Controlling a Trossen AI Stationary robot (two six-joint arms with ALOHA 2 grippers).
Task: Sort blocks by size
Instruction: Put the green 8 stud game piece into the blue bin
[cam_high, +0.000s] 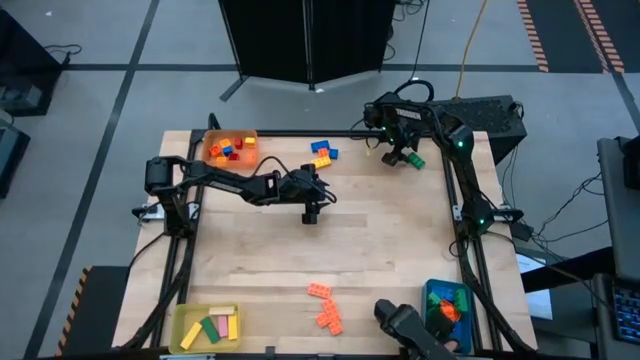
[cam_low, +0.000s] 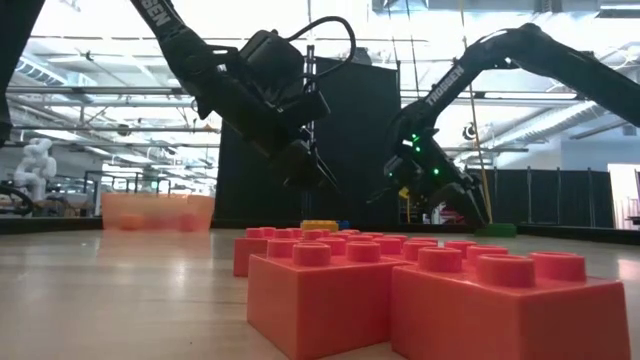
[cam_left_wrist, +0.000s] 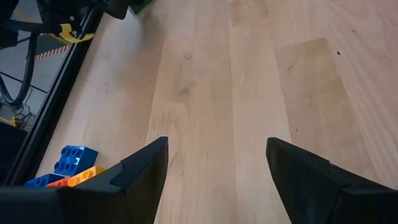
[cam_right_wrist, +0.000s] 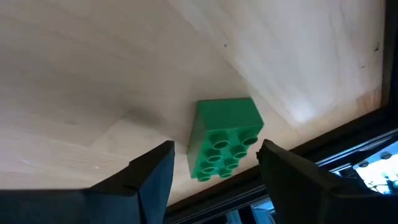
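Blocks (cam_high: 229, 150) fill orange tray (cam_high: 212, 140); yellow tray (cam_high: 184, 323) holds perhaps four; both grippers spread, empty.

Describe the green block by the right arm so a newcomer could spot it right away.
Start at the table's far right corner, where the right arm reaches in. Just below its open right hand a green block sits studs up on the bare wood, close to the table's dark edge rail. It is the only green block out there; the nearest loose blocks, blue and orange, sit well apart toward the middle of the far edge.
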